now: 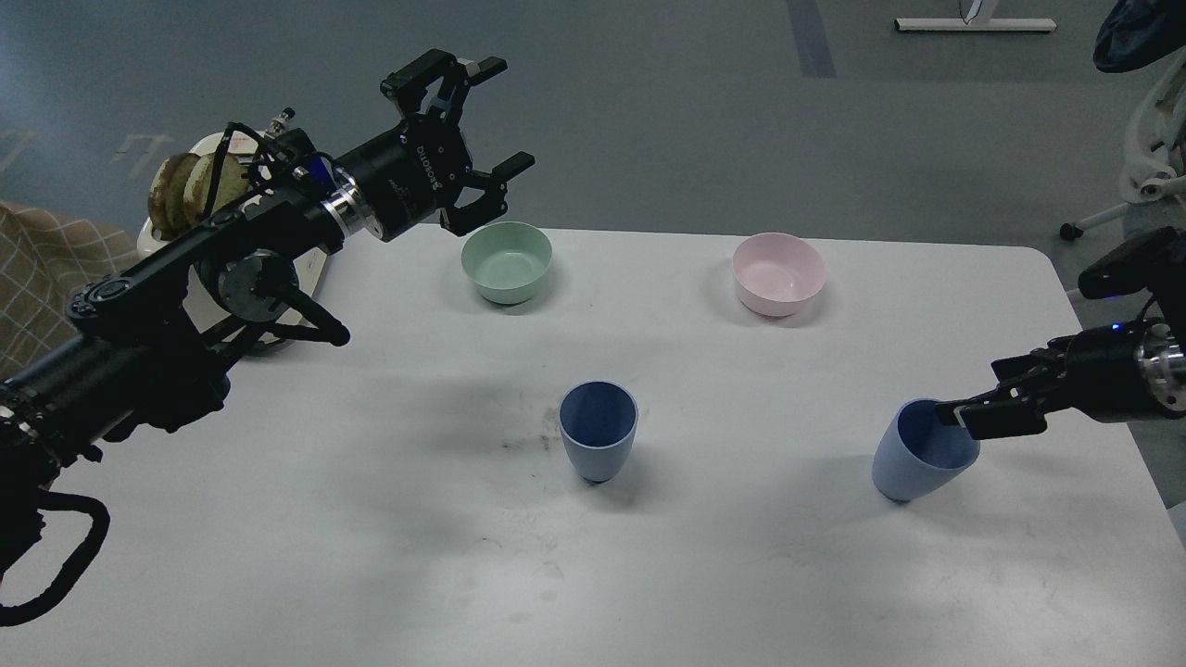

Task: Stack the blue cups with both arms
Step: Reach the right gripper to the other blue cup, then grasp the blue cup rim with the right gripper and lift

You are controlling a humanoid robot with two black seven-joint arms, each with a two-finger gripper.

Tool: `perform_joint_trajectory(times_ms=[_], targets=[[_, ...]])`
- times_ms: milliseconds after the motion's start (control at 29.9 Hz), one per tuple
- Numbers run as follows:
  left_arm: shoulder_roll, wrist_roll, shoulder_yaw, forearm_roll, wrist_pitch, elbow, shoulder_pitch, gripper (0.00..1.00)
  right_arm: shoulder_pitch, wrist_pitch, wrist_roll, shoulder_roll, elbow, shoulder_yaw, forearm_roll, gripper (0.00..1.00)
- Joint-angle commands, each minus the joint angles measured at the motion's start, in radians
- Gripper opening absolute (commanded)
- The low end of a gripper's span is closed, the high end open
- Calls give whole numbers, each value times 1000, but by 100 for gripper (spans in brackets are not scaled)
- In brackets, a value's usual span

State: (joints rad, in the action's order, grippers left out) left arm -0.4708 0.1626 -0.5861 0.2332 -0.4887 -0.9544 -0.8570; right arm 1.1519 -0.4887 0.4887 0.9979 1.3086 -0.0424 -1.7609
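Two blue cups stand upright on the white table (371,519). One cup (598,437) is at the middle, the other (910,468) is at the right. My right gripper (959,421) reaches in from the right edge, and its fingertips sit at the right cup's right, far-side rim. The two tips look slightly apart, and the cup stands on the table. My left gripper (508,116) is open and empty. It is held high over the table's far left edge, just left of the green bowl (507,261) and far from the middle cup.
A pink bowl (778,273) sits at the back right of the table. A plate with brown round things (185,185) and a checked cloth (37,269) lie off the left side. An office chair (1154,176) stands beyond the right edge.
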Motion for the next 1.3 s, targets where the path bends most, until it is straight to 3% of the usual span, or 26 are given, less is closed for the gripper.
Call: perform_joint_trajectory(times_ms=[0,234,468,736,769,903,1271], targets=[[0,0,0,0,0,0,1,98,-9,0,0,-2,0,-2,0,99],[-3,0,0,0,0,0,1,98,-31,0,0,-15,-3,-2,0,96],[-6,0,-17,0,0,0,13,98,-47,0,0,-25,-8,-2,0,81],[-8,0,-23,0,0,0,24,98,-58,0,0,-65,-26,-8,-6,27],[-8,0,-23,0,0,0,24,98,-58,0,0,-67,-28,-8,-5,24],[-8,0,-23,0,0,0,27,98,-58,0,0,-65,-29,-8,-14,0],[-11,0,-37,0,0,0,32,98,17,0,0,-62,-15,-4,-17,0]])
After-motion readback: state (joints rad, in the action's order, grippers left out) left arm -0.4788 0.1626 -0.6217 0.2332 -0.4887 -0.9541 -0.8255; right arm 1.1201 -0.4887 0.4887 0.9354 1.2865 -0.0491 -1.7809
